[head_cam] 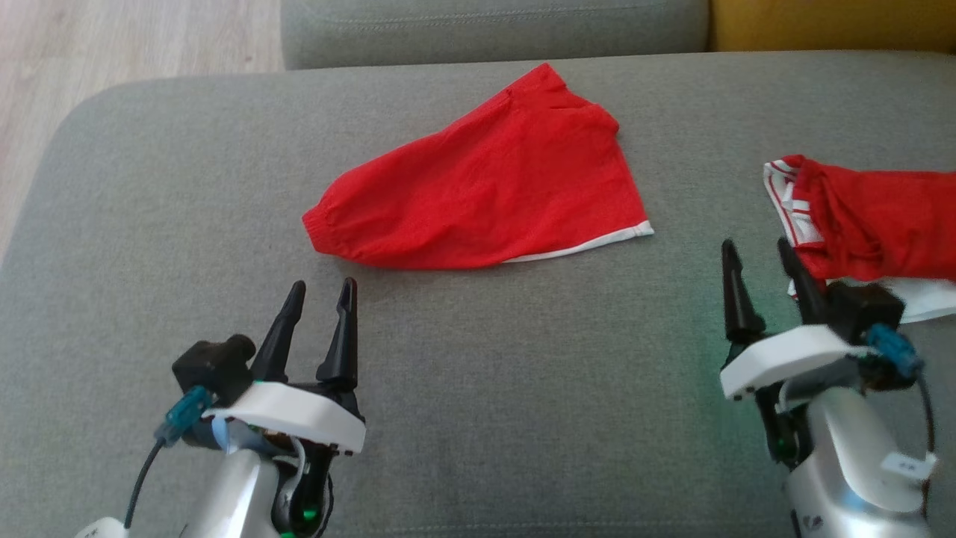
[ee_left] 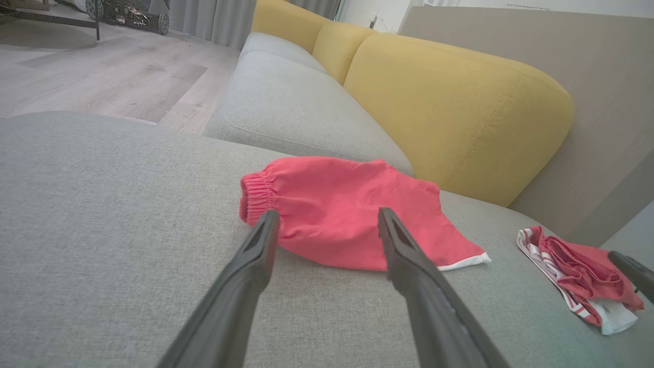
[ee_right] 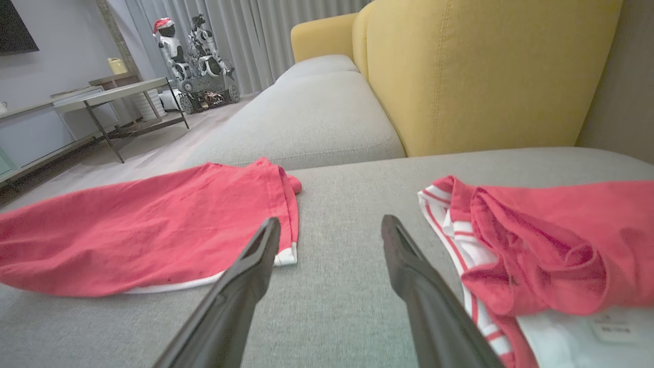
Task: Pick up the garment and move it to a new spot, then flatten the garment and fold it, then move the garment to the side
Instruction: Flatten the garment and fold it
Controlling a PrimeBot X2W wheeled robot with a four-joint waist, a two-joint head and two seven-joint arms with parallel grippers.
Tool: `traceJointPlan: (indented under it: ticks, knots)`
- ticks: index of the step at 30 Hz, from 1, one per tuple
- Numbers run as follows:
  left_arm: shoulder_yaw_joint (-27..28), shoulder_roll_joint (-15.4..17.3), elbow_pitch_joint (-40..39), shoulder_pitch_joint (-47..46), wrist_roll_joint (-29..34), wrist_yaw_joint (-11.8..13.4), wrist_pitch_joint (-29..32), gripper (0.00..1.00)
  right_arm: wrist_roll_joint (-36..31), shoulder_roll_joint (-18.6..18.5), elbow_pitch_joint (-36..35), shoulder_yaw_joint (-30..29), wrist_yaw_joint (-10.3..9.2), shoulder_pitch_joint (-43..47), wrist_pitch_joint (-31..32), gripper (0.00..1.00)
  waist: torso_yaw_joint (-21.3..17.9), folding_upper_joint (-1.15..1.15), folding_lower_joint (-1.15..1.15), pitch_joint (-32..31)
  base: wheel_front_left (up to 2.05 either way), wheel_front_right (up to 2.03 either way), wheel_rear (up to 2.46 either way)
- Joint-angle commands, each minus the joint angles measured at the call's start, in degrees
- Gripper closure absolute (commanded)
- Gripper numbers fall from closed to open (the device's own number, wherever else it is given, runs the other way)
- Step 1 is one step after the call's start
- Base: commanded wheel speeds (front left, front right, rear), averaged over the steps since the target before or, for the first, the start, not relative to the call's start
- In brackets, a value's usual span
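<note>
Red shorts [head_cam: 485,198] flat, seemingly already folded, mid sofa cushion [head_cam: 523,388] | left gripper [head_cam: 324,285], right gripper [head_cam: 755,243]: fingers apart, empty; near side | crumpled red-and-white garment [head_cam: 874,224] at right | remaining, likely: move shorts aside

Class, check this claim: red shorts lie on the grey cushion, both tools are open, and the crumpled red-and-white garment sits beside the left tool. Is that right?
No. The crumpled red-and-white garment sits beside the right tool, not the left tool; the head view shows it. The rest holds.
</note>
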Motion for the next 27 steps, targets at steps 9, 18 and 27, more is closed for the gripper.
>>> traceJointPlan:
  ticks: [9, 18, 27]
  knots:
    - [1.0, 0.4, -1.5, -3.3, 0.2, -0.5, -0.7, 0.0, -1.6, 0.9, -6.2, 0.2, -0.05, -1.9, 6.5, 0.0, 3.1, 0.0, 0.0, 2.8, 0.0, 0.0, 0.0]
    - [0.0, 0.4, -1.2, -4.8, 0.0, -0.8, -0.7, 0.0, 0.2, 0.9, 1.3, -1.0, -0.05, -8.0, 11.1, 0.0, 6.5, 0.0, 0.0, 6.2, 0.0, 0.0, 0.0]
    - [-0.7, 0.4, -0.9, -5.9, -0.2, -0.8, -0.7, 0.0, -1.5, 0.9, 13.8, -5.4, -0.05, -15.8, 11.3, 0.0, 9.4, 0.0, 0.0, 8.4, 0.0, 0.0, 0.0]
